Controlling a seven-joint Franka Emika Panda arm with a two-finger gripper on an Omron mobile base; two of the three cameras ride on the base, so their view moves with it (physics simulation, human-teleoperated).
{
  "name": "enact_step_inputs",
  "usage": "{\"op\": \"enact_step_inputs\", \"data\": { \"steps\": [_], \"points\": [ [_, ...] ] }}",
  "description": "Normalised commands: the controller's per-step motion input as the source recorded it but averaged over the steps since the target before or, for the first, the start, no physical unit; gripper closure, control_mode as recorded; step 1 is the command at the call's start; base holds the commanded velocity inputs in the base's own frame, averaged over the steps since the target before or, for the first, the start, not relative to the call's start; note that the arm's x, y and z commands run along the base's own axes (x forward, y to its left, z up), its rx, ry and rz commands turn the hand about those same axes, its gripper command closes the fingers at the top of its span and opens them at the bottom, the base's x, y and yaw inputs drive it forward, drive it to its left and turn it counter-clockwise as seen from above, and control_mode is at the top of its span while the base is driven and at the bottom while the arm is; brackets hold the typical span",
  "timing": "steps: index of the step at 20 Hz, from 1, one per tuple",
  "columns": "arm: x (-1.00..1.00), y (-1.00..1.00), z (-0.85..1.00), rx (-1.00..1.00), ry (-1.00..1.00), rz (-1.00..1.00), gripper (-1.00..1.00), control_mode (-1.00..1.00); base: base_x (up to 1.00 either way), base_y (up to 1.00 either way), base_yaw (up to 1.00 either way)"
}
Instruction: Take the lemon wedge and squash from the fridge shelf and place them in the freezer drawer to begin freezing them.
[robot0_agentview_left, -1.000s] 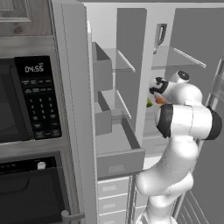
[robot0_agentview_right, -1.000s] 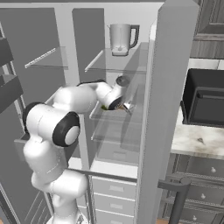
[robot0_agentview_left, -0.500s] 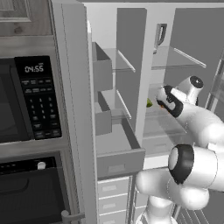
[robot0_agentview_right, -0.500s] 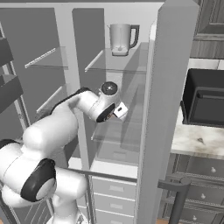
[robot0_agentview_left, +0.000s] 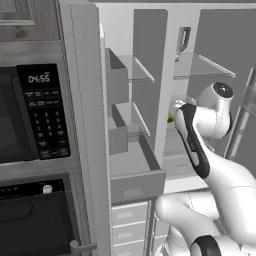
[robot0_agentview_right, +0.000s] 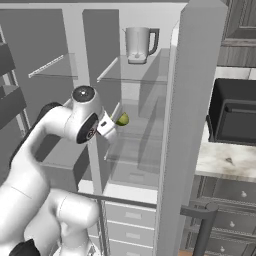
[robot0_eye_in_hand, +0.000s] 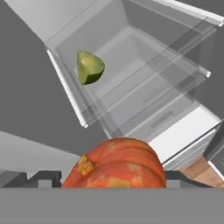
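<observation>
The orange-red squash (robot0_eye_in_hand: 117, 164) sits low in the hand view between my gripper's (robot0_eye_in_hand: 111, 178) dark fingertips, and the gripper is shut on it, clear of the glass. The yellow-green lemon wedge (robot0_eye_in_hand: 89, 67) lies beyond it near the left rim of the translucent fridge shelf (robot0_eye_in_hand: 144, 83). From the base, the lemon wedge (robot0_agentview_right: 122, 119) shows just past my white hand (robot0_agentview_right: 106, 126), and again as the lemon wedge (robot0_agentview_left: 170, 118) peeking by my forearm. The freezer drawer (robot0_agentview_left: 137, 187) stands pulled open, low and left of the arm.
A clear jug (robot0_agentview_right: 139, 44) stands on the upper shelf. Small grey door bins (robot0_agentview_left: 117, 81) hang above the drawer, shallow stacked drawers (robot0_agentview_left: 129, 220) lie below it. A microwave (robot0_agentview_left: 35, 115) is on the left. The open fridge door (robot0_agentview_right: 186, 130) and a dark oven (robot0_agentview_right: 235, 116) flank the right.
The arm has drawn back out from the shelf and its elbow has swung, carrying the squash off the glass. The lemon wedge stays on the shelf.
</observation>
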Motion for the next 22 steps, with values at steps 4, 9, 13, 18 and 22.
{"op": "enact_step_inputs", "data": {
  "steps": [4, 9, 13, 18, 22],
  "points": [
    [-0.54, 1.00, -0.10, -0.05, 0.22, 0.13, 1.00, -1.00, 0.00, 0.00, 0.00],
    [-0.04, 0.98, -0.26, -0.03, 0.29, 0.15, 1.00, -1.00, 0.00, 0.00, 0.00],
    [0.16, 0.65, -0.44, -0.01, 0.31, 0.17, 1.00, -1.00, 0.00, 0.00, 0.00],
    [0.43, 0.41, -0.52, 0.00, 0.28, 0.17, 1.00, -1.00, 0.00, 0.00, 0.00],
    [0.56, 0.29, -0.60, -0.06, 0.20, 0.12, 1.00, -1.00, 0.00, 0.00, 0.00]
  ]
}}
